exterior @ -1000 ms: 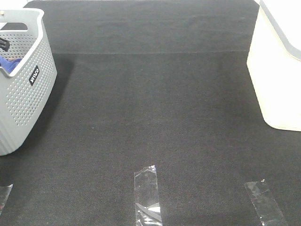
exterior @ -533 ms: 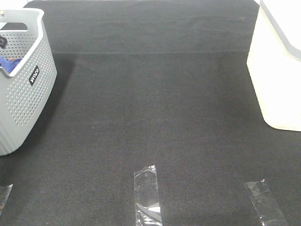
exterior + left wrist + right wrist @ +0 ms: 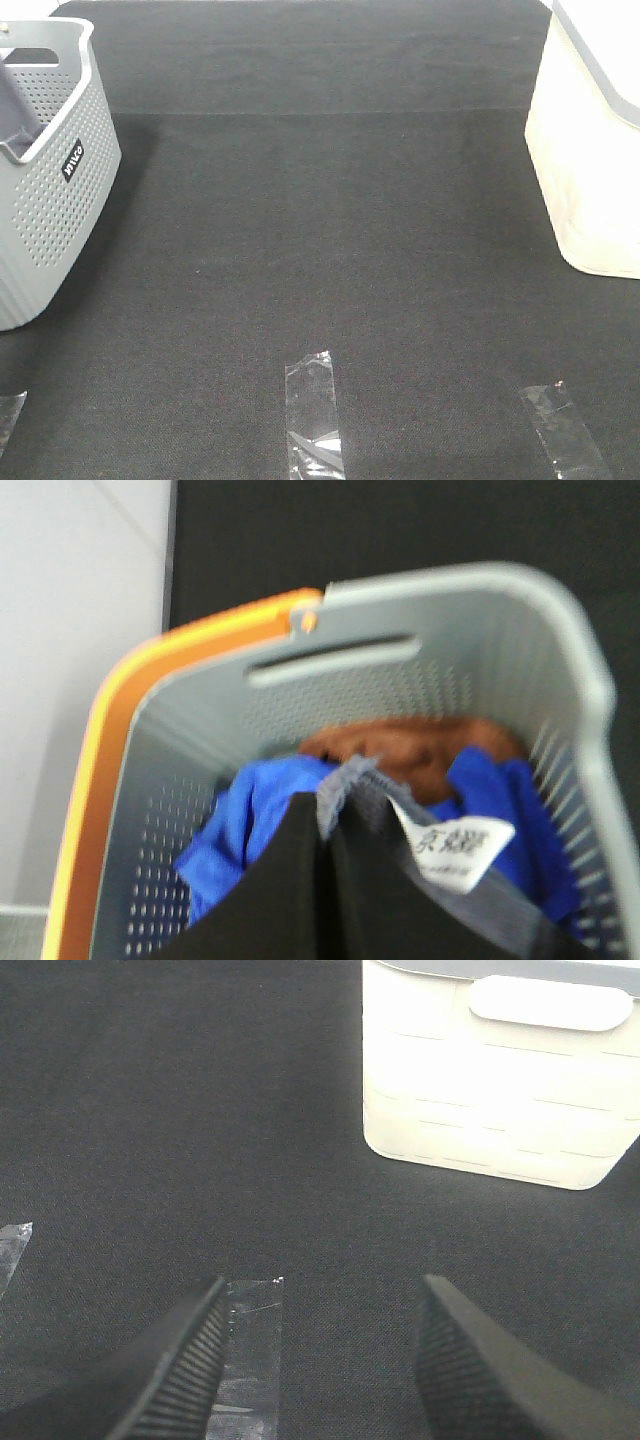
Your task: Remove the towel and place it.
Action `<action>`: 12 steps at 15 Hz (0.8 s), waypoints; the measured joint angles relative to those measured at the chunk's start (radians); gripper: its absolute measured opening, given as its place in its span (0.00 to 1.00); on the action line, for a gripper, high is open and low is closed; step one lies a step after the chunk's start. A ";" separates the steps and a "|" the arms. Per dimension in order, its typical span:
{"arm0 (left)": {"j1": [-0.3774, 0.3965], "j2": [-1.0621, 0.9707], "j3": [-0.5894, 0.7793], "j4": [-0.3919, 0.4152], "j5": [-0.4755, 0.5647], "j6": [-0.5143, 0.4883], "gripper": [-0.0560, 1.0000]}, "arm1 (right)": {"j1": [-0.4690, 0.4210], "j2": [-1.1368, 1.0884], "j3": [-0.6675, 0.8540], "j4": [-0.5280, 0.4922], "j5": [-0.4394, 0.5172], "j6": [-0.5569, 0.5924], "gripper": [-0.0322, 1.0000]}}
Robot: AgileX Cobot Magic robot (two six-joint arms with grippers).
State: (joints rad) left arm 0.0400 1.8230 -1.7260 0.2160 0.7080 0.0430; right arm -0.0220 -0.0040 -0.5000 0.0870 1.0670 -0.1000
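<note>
In the left wrist view my left gripper (image 3: 325, 815) is shut on a fold of the grey towel (image 3: 347, 777), which has a white label (image 3: 450, 845). It holds it above the inside of the grey perforated basket (image 3: 520, 650). A bright blue cloth (image 3: 245, 815) and a brown cloth (image 3: 400, 750) lie below in the basket. In the exterior high view a grey-lavender strip of towel (image 3: 14, 108) rises inside the basket (image 3: 60, 200) at the far left; the left gripper itself is out of that frame. My right gripper (image 3: 320, 1300) is open and empty over the black mat.
A white bin (image 3: 590, 170) stands at the right edge and also shows in the right wrist view (image 3: 500, 1070). Clear tape strips (image 3: 312, 410) (image 3: 560, 430) lie on the black mat near the front. An orange rim (image 3: 100, 740) sits behind the basket.
In the exterior high view the dark gripper tip and blue cloth seen in the basket earlier are now covered by a raised grey strip of towel. The right side is unchanged.
</note>
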 joint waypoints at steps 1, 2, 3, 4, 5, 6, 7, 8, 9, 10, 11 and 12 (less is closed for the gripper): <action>-0.015 -0.044 0.000 -0.023 -0.020 0.008 0.05 | 0.000 0.000 0.000 0.000 0.000 0.000 0.55; -0.032 -0.082 0.000 -0.042 -0.042 0.020 0.05 | 0.000 0.000 0.000 0.000 0.000 0.000 0.55; -0.070 -0.138 0.000 -0.073 -0.082 0.035 0.05 | 0.000 0.000 0.000 0.000 0.000 0.000 0.55; -0.098 -0.167 0.000 -0.089 -0.104 0.051 0.05 | 0.000 0.000 0.000 0.000 0.000 0.000 0.55; -0.131 -0.192 0.000 -0.098 -0.120 0.070 0.05 | 0.000 0.000 0.000 0.000 0.000 0.000 0.55; -0.170 -0.213 0.000 -0.110 -0.137 0.087 0.05 | 0.000 0.000 0.000 0.000 0.000 0.000 0.55; -0.207 -0.234 0.000 -0.120 -0.158 0.102 0.05 | 0.000 0.000 0.000 0.000 0.000 0.000 0.55; -0.243 -0.246 0.000 -0.138 -0.174 0.108 0.05 | 0.000 0.000 0.000 0.000 0.000 0.000 0.55; -0.283 -0.254 0.000 -0.162 -0.184 0.110 0.05 | 0.000 0.000 0.000 0.000 0.000 0.000 0.55; -0.318 -0.255 0.000 -0.184 -0.185 0.111 0.05 | 0.000 0.000 0.000 0.000 0.000 0.000 0.55; -0.358 -0.254 0.000 -0.216 -0.185 0.111 0.05 | 0.000 0.000 0.000 0.000 0.000 0.000 0.55; -0.397 -0.254 0.000 -0.230 -0.184 0.112 0.05 | 0.000 0.000 0.000 0.000 0.000 0.000 0.55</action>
State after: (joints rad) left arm -0.3570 1.5690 -1.7260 -0.0140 0.5240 0.1550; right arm -0.0220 -0.0040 -0.5000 0.0870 1.0670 -0.1000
